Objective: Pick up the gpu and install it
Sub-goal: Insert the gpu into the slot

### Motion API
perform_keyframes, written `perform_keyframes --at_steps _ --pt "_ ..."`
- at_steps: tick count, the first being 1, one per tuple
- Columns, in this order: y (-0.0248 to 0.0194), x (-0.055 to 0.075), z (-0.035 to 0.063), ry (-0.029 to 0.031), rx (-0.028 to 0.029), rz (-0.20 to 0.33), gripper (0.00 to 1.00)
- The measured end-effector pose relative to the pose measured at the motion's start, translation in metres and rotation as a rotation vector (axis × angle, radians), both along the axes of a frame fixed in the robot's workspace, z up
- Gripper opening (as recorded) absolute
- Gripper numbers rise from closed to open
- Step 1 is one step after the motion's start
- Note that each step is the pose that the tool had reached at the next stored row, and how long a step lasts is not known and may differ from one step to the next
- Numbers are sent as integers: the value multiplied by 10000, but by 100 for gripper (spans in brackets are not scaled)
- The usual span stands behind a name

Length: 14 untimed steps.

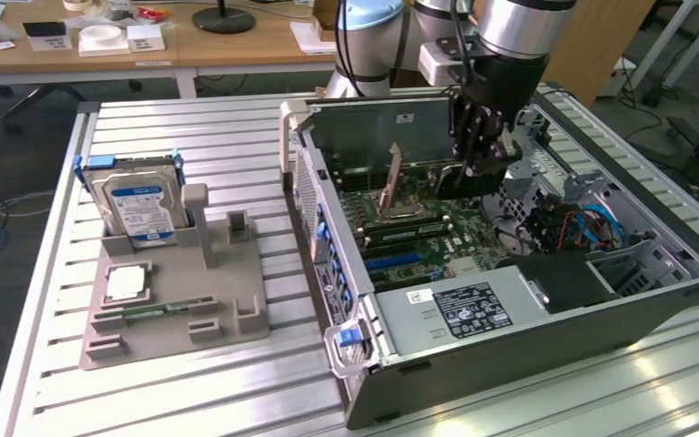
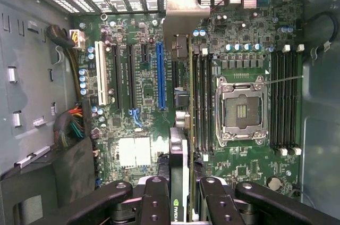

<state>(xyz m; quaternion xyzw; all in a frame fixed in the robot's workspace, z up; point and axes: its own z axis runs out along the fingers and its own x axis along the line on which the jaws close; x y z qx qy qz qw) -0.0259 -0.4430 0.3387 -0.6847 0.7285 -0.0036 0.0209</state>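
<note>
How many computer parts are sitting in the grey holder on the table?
3. A hard drive stands at the grey holder's far end, a square chip lies in the middle, and a thin memory stick lies nearer the camera. None looks hidden. The jaws hold the gpu.

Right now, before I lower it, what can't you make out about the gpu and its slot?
- Exterior view: the gpu's lower edge is hidden behind the card itself and the gripper, so contact with the motherboard cannot be told.
- Wrist view: the gpu is edge-on and covers whatever slot lies beneath it; its connector edge is hidden.
- Exterior view: the expansion slots are too small to tell apart.
</note>
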Motion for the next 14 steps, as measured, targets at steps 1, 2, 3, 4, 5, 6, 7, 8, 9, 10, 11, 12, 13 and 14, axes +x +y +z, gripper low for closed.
perform_keyframes --at_steps 1,2,3,4,5,6,7,8,9,10,11,12,13,14 --pt "0 -1 -1 -1 1 0 27" --pt "0 -1 -2 0 1 0 27" --pt "0 -2 -4 -1 1 0 27" --pt "0 -3 -10 -2 4 -1 27" --pt "0 -5 -17 -2 3 -1 27" --pt "0 -5 -23 -1 1 -1 27" --pt "0 -6 -31 0 1 0 27" --pt "0 -8 -40 0 1 0 27" --pt "0 -8 -44 0 0 0 27" --pt "0 -8 -43 0 -1 0 27" --pt "0 -8 -43 1 -1 0 27" --pt "0 -8 -43 1 -1 0 27" --pt "0 -8 -44 0 -1 0 27" --pt "0 -8 -44 0 0 0 27"
